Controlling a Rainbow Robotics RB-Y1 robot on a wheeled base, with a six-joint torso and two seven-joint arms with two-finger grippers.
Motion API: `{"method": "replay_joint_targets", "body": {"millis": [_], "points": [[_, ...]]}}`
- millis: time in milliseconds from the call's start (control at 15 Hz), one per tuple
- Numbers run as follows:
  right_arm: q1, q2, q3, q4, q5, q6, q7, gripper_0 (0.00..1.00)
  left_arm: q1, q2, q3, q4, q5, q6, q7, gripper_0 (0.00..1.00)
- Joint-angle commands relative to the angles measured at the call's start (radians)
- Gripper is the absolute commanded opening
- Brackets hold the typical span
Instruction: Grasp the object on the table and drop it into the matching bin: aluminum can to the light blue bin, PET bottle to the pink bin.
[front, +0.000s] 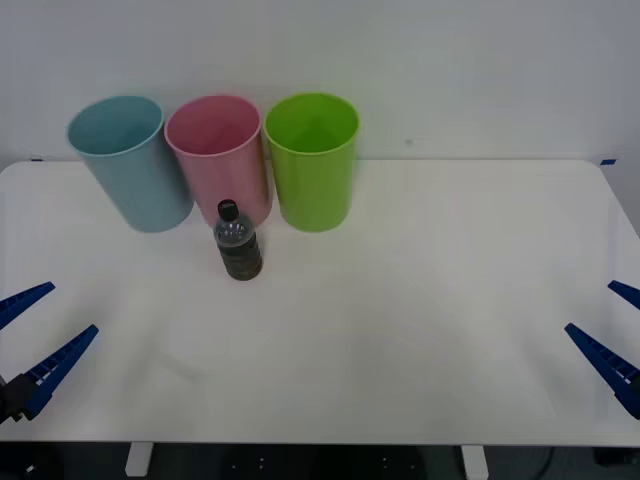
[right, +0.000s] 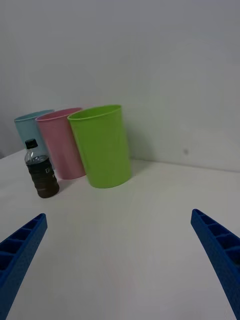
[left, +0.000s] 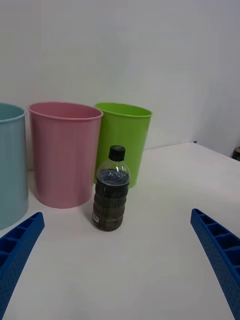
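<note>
Front view: we are holding both blue grippers, left and right, wide and empty; the small dark-filled plastic bottle is standing just before the tall pink bin, awaiting grasp.

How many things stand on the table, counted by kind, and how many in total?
Bins: 3, the light blue bin, the pink bin and a green bin
Bottles: 1, the PET bottle, upright in front of the pink bin
Total: 4 on the table
</note>
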Motion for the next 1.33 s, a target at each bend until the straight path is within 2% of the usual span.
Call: {"method": "replay_joint_targets", "body": {"millis": [67,133,533,733,1133,1333], "points": [[0.000,0.000,0.000,0.000,0.000,0.000,0.000,1.00,0.000,0.000,0.000,0.000,0.000,0.000,0.000,1.00],[0.000,0.000,0.000,0.000,0.000,0.000,0.000,1.00,0.002,-0.015,-0.008,0.012,-0.003,0.001,-0.002,1.00],[0.000,0.000,0.000,0.000,0.000,0.000,0.000,1.00,0.013,0.014,-0.034,0.011,0.010,0.010,-0.009,1.00],[0.000,0.000,0.000,0.000,0.000,0.000,0.000,1.00,0.013,0.011,-0.048,0.012,-0.034,0.034,-0.020,1.00],[0.000,0.000,0.000,0.000,0.000,0.000,0.000,1.00,0.001,0.007,-0.166,0.012,-0.046,0.220,-0.051,1.00],[0.000,0.000,0.000,0.000,0.000,0.000,0.000,1.00,-0.021,-0.046,-0.166,0.018,-0.088,0.235,-0.058,1.00]]}}
